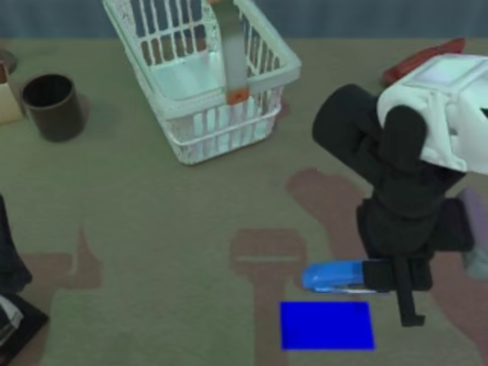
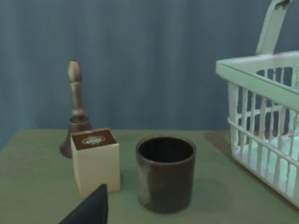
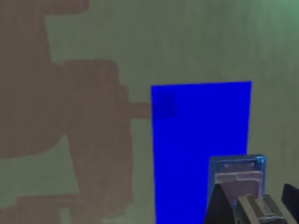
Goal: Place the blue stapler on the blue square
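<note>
- One blue stapler (image 1: 333,275) is in the right gripper (image 1: 402,284), clenched at its right end; it lies level above the table (image 1: 152,229), near the front edge and right of the middle.
- One blue square (image 1: 327,325) lies flat on the table at the front edge, just in front of the stapler; in the top view a thin strip of green cloth shows between them.
- The right wrist view shows the stapler's end (image 3: 237,173) between the fingers (image 3: 219,205), with the square (image 3: 196,140) below it.
- One white basket (image 1: 202,72) with a tall handle stands at the back edge, left of the middle.
- One dark cup (image 1: 52,105) stands near the back left corner, and one cream box (image 2: 96,161) is just beside it.
- One bell (image 2: 76,109) with a wooden handle stands behind the box.
- One red stapler (image 1: 422,61) lies near the back right corner, partly hidden by the right arm.
- The left arm is parked at the front left corner; I cannot tell how the left gripper (image 2: 88,210) holds its fingers.
</note>
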